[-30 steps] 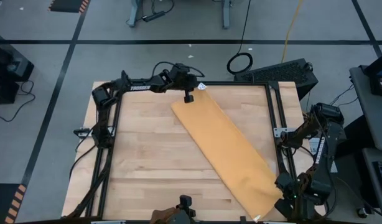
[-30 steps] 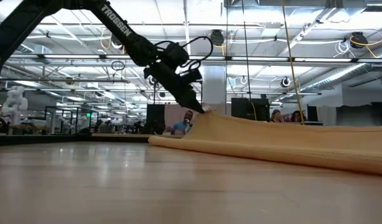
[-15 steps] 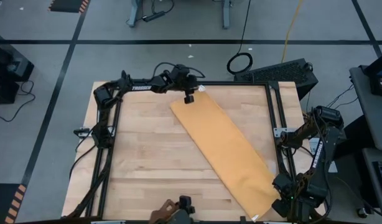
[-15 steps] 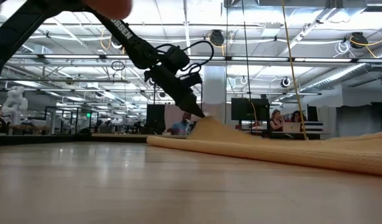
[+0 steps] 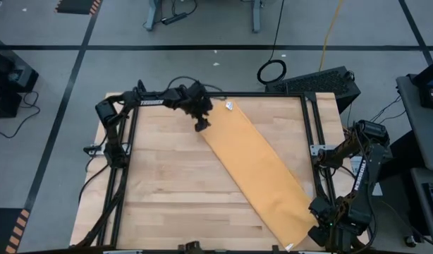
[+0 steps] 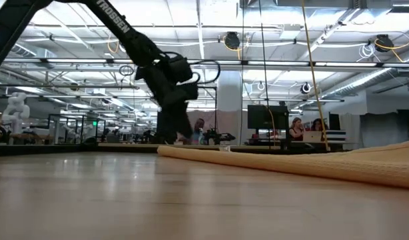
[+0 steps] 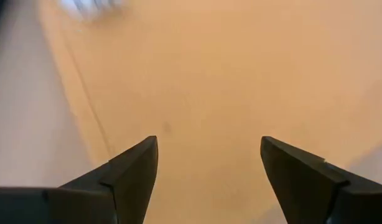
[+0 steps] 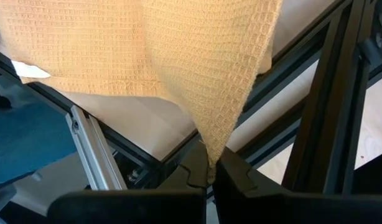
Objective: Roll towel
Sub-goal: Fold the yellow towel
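Bare table point(image 5: 167, 183) left of towel point(image 5: 259, 169)

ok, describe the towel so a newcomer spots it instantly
Find the wooden table inside the black frame. A long mustard-yellow towel lies on it diagonally, from the far edge by the left claw down to the near right corner, where the right claw pinches it. It is the only cloth there, with a small white tag.

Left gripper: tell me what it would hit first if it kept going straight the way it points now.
Most likely the towel. The left gripper is open, its wrist view filled with yellow cloth past the fingers; from above it sits at the towel's far end. How far off the cloth lies is unclear.
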Controlling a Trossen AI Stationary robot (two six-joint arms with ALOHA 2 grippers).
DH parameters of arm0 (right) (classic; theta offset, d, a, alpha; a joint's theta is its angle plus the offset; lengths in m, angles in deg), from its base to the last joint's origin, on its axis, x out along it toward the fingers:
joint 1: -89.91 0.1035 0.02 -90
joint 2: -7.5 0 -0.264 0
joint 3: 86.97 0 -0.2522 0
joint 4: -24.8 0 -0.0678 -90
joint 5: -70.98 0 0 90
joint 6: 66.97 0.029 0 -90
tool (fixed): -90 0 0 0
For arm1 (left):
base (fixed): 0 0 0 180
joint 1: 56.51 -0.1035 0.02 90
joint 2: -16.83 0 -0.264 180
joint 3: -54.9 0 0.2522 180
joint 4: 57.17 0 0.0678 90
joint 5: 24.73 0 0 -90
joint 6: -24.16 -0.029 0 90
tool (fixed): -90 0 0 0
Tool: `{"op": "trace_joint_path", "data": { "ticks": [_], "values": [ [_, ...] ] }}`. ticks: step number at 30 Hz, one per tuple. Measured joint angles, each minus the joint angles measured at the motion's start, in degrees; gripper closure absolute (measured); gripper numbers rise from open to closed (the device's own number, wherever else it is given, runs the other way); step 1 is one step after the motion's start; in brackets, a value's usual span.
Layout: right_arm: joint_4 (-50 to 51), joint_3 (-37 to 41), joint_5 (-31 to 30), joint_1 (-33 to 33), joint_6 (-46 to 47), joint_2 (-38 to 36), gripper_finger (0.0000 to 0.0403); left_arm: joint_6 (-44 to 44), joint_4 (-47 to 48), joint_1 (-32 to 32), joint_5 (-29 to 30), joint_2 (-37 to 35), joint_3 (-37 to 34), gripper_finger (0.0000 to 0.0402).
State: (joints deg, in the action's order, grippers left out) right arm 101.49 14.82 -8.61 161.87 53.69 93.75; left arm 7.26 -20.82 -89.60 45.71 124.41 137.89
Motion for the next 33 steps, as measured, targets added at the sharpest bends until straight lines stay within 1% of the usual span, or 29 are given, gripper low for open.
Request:
{"op": "trace_joint_path", "data": {
  "ticks": [4,7,10,16,23,27,30,33],
  "values": [
    [0.10,0.00,-0.01,0.00,-0.22,0.00,0.0403,1.15,-2.17,2.54,6.45,0.14,-5.49,0.0114],
    [0.14,0.00,-0.01,0.00,-1.09,0.02,0.0403,1.52,-7.48,3.75,8.85,0.12,-8.62,0.0114],
    [0.66,0.00,-0.13,0.00,-1.39,0.01,0.0403,1.67,-9.11,4.00,10.33,-0.04,-9.96,0.0121],
    [0.66,0.00,-0.72,0.02,-1.36,0.02,0.0402,3.52,-6.19,1.07,12.02,-0.33,-10.98,0.0160],
    [0.34,0.00,-0.89,-0.80,-1.35,0.04,0.0396,4.38,1.72,-0.97,13.47,-3.10,-11.24,0.0196],
    [1.36,0.00,-1.66,-1.28,0.01,0.04,0.0395,4.21,5.46,-0.67,14.06,-6.75,-11.71,0.0203],
    [2.97,0.00,-3.15,-1.73,1.47,0.04,0.0395,4.51,6.04,-0.27,14.33,-10.80,-11.50,0.0203],
    [4.63,0.00,-4.12,-2.30,1.55,0.04,0.0395,4.59,6.68,0.80,14.28,-13.42,-11.50,0.0203]
  ]
}}
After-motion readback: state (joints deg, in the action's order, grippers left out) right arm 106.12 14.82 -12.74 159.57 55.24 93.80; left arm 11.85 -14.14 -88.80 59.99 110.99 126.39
